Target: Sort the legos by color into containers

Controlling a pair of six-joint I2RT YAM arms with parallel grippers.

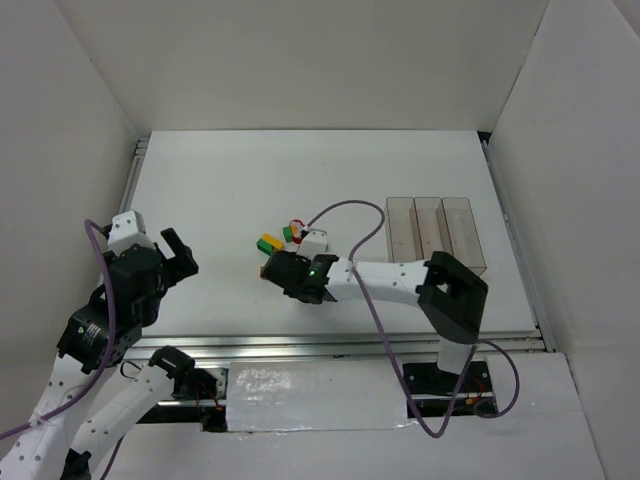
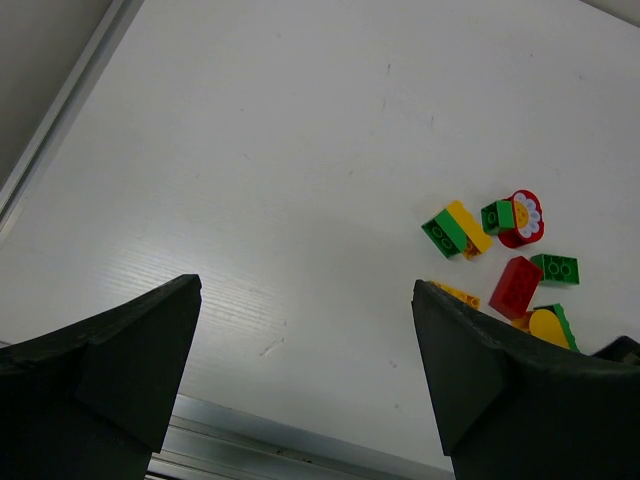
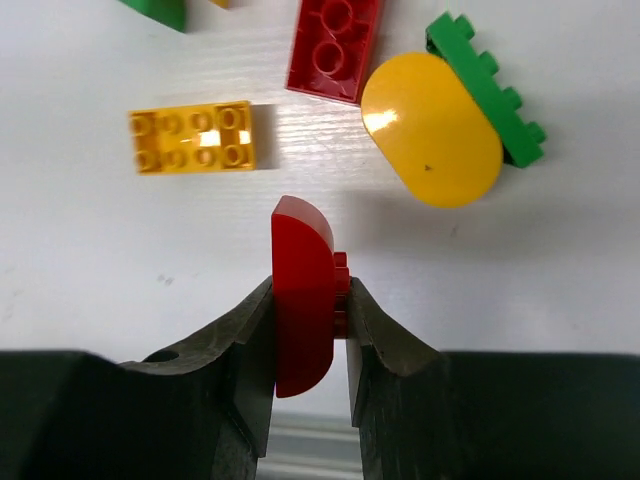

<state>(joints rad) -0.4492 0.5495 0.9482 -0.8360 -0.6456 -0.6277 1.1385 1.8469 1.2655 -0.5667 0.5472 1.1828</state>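
The right end effector (image 3: 308, 290) is clamped on a red half-round brick (image 3: 300, 300). Its two fingers press the brick's flat sides, and the brick stands on edge over the white worktop (image 3: 80, 260); whether it touches the surface cannot be told. In the right wrist view, a yellow brick (image 3: 192, 137) lies at 10 o'clock from the held piece and a red brick (image 3: 335, 45) at 12 o'clock. At 1 o'clock is a yellow oval piece (image 3: 430, 130), which overlaps a green brick (image 3: 495, 95).

From above, the loose legos (image 1: 290, 238) cluster near the middle of the worktop, with the right end effector at the cluster's 7 o'clock edge. The containers (image 1: 435, 235) sit in a row at 3 o'clock from the cluster, well apart from it.

The left end effector (image 2: 305, 300) hangs at 9 o'clock from the cluster, well apart, its fingers spread wide. Its wrist view shows a green-and-yellow brick (image 2: 455, 230) and a red flower-faced piece (image 2: 522, 217) at about 3 o'clock.
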